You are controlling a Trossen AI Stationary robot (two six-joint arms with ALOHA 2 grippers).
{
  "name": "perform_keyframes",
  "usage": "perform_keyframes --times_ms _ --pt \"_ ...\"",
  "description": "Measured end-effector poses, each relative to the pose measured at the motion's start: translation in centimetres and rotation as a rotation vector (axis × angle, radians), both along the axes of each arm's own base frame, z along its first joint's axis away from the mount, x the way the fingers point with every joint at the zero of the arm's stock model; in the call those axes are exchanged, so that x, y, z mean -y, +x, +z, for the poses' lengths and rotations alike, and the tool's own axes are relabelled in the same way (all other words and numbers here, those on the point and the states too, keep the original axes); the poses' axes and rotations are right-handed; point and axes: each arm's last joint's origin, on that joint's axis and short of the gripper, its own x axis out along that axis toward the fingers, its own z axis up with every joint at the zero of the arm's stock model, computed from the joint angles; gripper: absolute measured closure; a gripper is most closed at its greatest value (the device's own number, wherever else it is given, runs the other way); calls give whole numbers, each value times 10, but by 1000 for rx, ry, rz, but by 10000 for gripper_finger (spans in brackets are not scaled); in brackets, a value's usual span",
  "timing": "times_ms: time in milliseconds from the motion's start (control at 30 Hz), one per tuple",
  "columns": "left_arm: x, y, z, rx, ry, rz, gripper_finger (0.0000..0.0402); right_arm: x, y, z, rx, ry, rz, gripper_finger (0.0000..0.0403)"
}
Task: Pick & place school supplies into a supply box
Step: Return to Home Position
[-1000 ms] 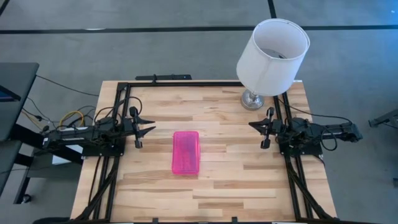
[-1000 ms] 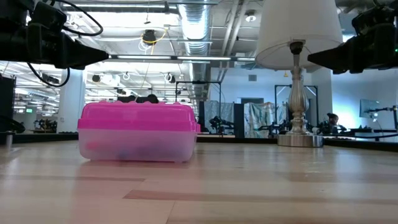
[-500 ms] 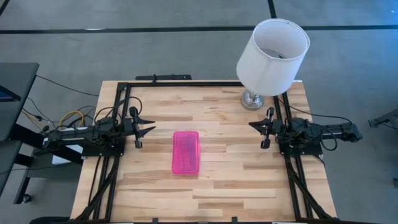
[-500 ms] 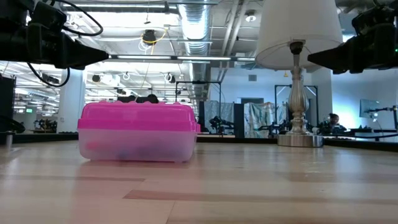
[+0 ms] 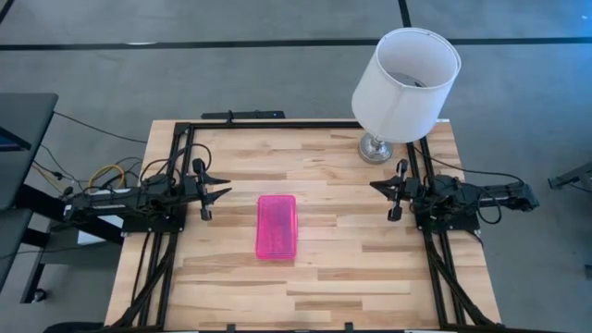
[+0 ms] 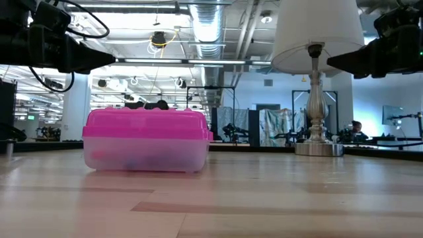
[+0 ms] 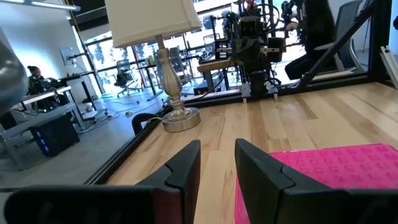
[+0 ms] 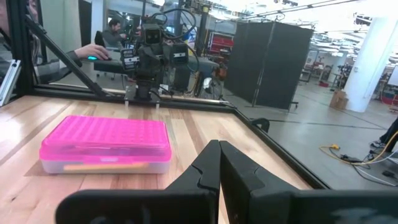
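Note:
The supply box (image 5: 277,227), a small case with a clear base and a shut hot-pink lid, rests flat on its base in the middle of the wooden table (image 5: 324,277). Through the clear base some school supplies show, among them an orange pencil (image 8: 99,166); the rest are a blur of colour (image 6: 132,158). My left gripper (image 5: 225,184) hangs level above the table's left side, open and empty, pointing toward the box (image 7: 323,168). My right gripper (image 5: 374,186) hangs level above the right side, shut and empty, also facing the box (image 8: 106,143).
A lamp with a white shade (image 5: 405,83) stands on its metal base (image 5: 375,148) at the table's far right corner, just beyond my right arm. A black frame (image 5: 185,148) runs along the table's edges. People sit at desks in the room behind (image 8: 93,53).

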Motion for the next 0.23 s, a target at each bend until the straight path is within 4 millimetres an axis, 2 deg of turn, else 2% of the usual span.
perform_keyframes --times_ms 233 --pt "0 0 0 1 -5 0 306 0 0 0 0 0 0 403"
